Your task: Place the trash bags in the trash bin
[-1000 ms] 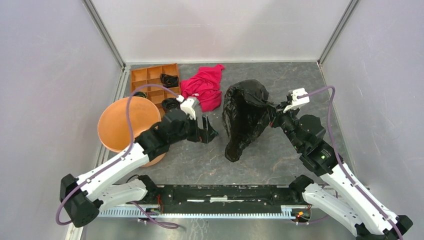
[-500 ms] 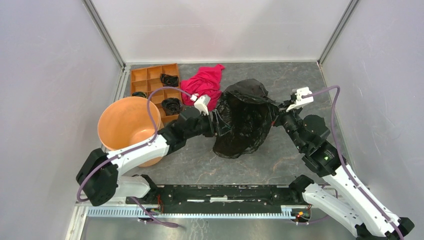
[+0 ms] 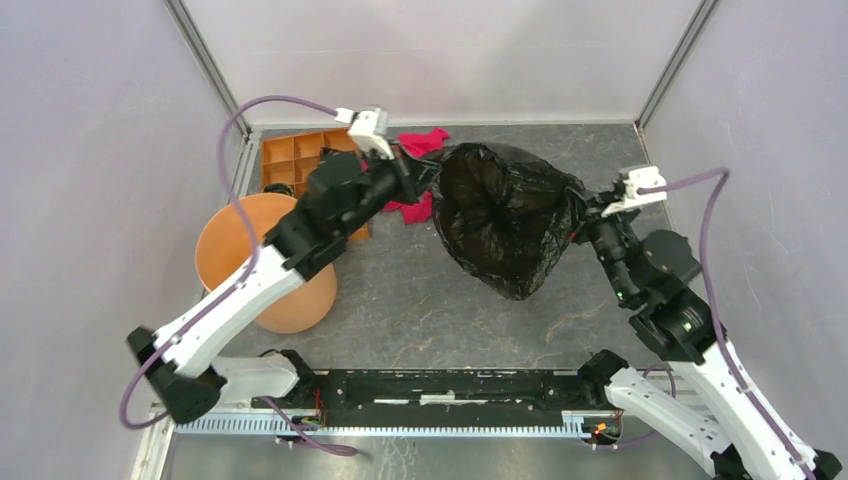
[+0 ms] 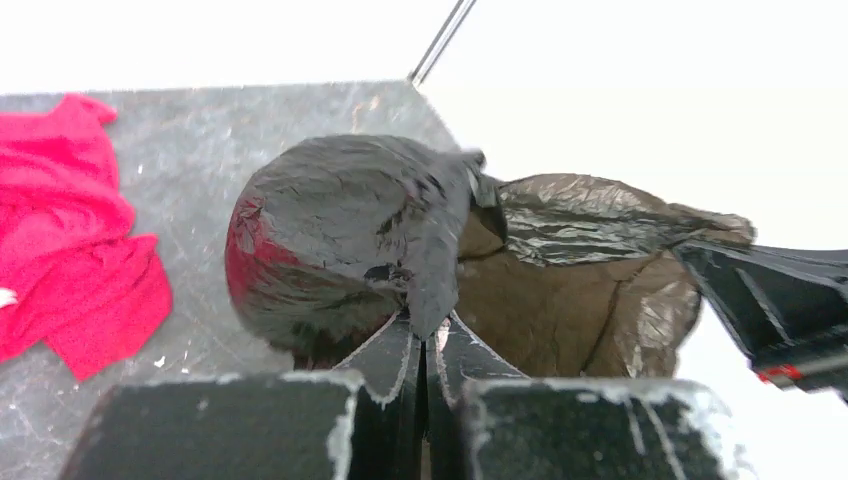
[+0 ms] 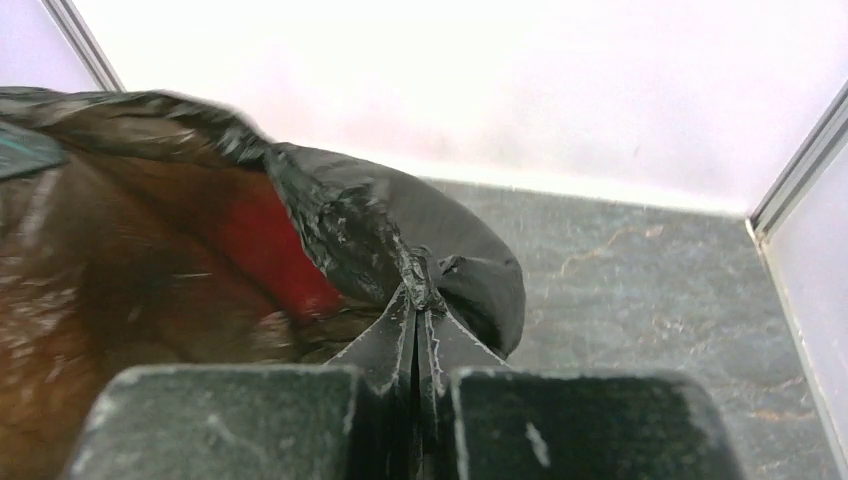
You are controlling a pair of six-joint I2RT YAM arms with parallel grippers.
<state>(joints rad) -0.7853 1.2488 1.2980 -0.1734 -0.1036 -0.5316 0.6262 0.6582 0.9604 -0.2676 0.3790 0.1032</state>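
A big black trash bag (image 3: 510, 215) hangs open above the table between both arms, its mouth stretched wide. My left gripper (image 3: 425, 178) is shut on the bag's left rim; the film (image 4: 440, 270) is pinched at its fingertips in the left wrist view. My right gripper (image 3: 583, 212) is shut on the right rim, with a twisted fold (image 5: 420, 280) of the film clamped between its jaws. The round orange-brown trash bin (image 3: 262, 262) stands at the left, under the left forearm. Small black bags in the tray are partly hidden by the arm.
An orange tray with square compartments (image 3: 290, 155) sits at the back left. A red-pink cloth (image 3: 420, 145) lies behind the left gripper, also seen in the left wrist view (image 4: 70, 250). Grey walls enclose the table on three sides.
My left gripper reached the bag, shut on its left rim and rose toward the back. The right gripper pulled right. The bag went from a hanging fold to an open, stretched mouth.
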